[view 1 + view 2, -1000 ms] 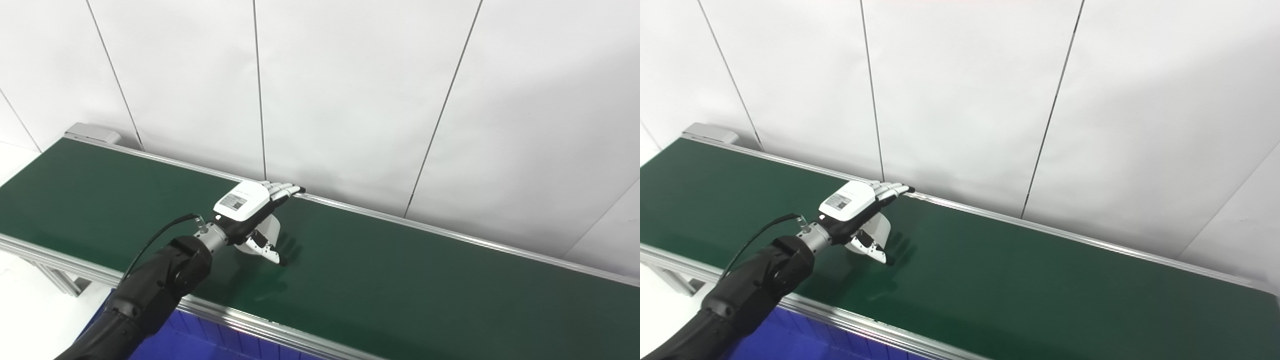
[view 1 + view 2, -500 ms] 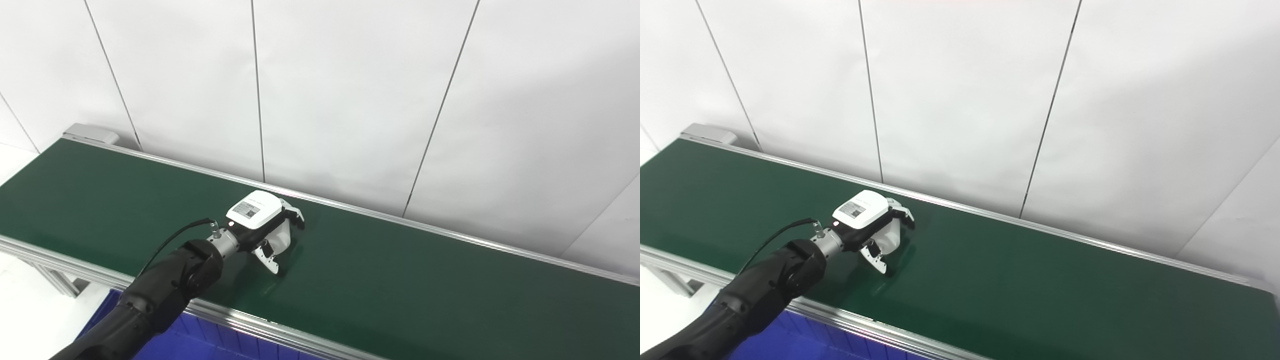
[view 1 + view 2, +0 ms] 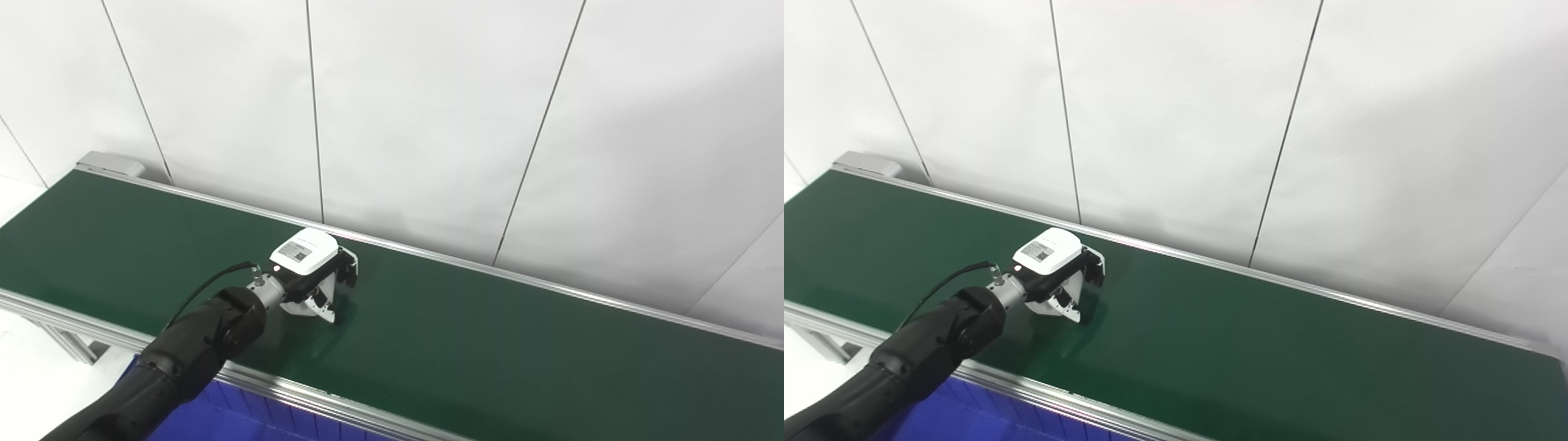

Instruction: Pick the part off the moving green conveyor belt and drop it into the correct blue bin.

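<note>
A second ago the left hand (image 3: 313, 275) lay flat with fingers stretched toward the belt's far rail; now those fingers are curled down and under, closed around a white part (image 3: 304, 304) tucked beneath the palm. The part sits low, against the one green conveyor belt (image 3: 490, 343) under the hand. One blue bin (image 3: 202, 422) shows below and nearer than the hand, past the belt's near rail. One hand, one part in view.

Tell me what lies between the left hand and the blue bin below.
Only bare green belt and its metal near rail lie between the left hand and the blue bin, in both views.
</note>
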Controlling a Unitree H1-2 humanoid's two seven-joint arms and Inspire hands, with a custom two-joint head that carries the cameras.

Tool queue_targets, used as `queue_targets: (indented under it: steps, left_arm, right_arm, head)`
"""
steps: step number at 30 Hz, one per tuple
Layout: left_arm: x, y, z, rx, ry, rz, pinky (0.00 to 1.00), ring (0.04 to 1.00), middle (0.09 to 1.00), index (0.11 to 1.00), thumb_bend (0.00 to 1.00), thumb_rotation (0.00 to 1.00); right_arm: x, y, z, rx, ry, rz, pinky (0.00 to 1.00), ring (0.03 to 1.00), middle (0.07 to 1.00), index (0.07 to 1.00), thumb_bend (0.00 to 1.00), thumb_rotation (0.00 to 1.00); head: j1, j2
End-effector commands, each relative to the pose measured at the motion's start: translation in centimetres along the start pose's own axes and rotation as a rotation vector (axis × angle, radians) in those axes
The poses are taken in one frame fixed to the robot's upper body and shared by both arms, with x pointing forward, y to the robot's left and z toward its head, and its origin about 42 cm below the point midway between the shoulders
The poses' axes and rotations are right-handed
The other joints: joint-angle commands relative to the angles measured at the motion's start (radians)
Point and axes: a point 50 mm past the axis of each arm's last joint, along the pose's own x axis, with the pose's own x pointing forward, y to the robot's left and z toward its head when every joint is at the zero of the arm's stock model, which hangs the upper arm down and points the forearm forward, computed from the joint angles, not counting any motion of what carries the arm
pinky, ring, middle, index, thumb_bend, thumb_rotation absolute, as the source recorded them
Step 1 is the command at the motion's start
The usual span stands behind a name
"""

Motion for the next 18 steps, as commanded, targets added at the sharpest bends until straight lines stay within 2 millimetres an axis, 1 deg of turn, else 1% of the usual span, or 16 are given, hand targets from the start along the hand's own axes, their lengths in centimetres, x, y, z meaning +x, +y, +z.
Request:
queue_targets:
  steps: [1, 5, 10, 11, 12, 14, 16, 18]
  left_arm:
    - [0.5, 2.3, -1.4, 0.047, 0.016, 0.026, 0.40, 0.434, 0.514, 0.483, 0.50, 0.00]
    - [0.3, 2.4, -1.5, 0.052, 0.019, 0.017, 0.41, 0.443, 0.526, 0.468, 0.50, 0.00]
    - [0.1, 2.7, -1.5, 0.024, 0.012, 0.035, 0.39, 0.431, 0.535, 0.471, 0.50, 0.00]
    - [0.1, 2.8, -1.4, 0.011, 0.006, 0.045, 0.37, 0.422, 0.528, 0.482, 0.50, 0.00]
    - [0.0, 3.0, -1.3, -0.002, -0.007, 0.062, 0.33, 0.400, 0.500, 0.504, 0.50, 0.00]
    - [-0.1, 3.4, -1.0, -0.022, -0.037, 0.092, 0.30, 0.382, 0.479, 0.520, 0.50, 0.00]
    - [-0.4, 4.6, 0.2, -0.042, -0.077, 0.153, 0.28, 0.370, 0.467, 0.528, 0.50, 0.00]
    - [-1.0, 6.1, 1.5, -0.063, -0.123, 0.218, 0.28, 0.369, 0.461, 0.527, 0.50, 0.00]
  right_arm:
    - [-0.2, 0.4, 0.9, 0.015, -0.066, 0.007, 1.00, 1.000, 1.000, 1.000, 0.69, 1.00]
    - [-0.2, 0.4, 0.9, 0.003, -0.065, 0.007, 1.00, 1.000, 1.000, 1.000, 0.68, 1.00]
    - [-0.2, 0.5, 1.0, 0.003, -0.069, 0.010, 1.00, 1.000, 1.000, 1.000, 0.68, 1.00]
    - [-0.2, 0.5, 1.0, 0.000, -0.070, 0.010, 1.00, 1.000, 1.000, 1.000, 0.68, 1.00]
    - [-0.2, 0.5, 1.0, 0.003, -0.071, 0.011, 1.00, 1.000, 1.000, 1.000, 0.68, 1.00]
    - [-0.1, 0.6, 1.0, 0.013, -0.072, 0.015, 1.00, 1.000, 1.000, 1.000, 0.68, 1.00]
    - [-0.1, 0.6, 1.0, 0.016, -0.073, 0.017, 1.00, 1.000, 1.000, 1.000, 0.68, 1.00]
    - [0.0, 0.6, 1.1, 0.016, -0.077, 0.022, 1.00, 1.000, 1.000, 1.000, 0.68, 1.00]
  head:
    - [0.001, 0.000]
    - [0.003, 0.003]
    - [0.004, 0.006]
    - [0.006, 0.007]
    - [0.007, 0.007]
    - [0.010, 0.010]
    - [0.015, 0.014]
    - [0.027, 0.028]
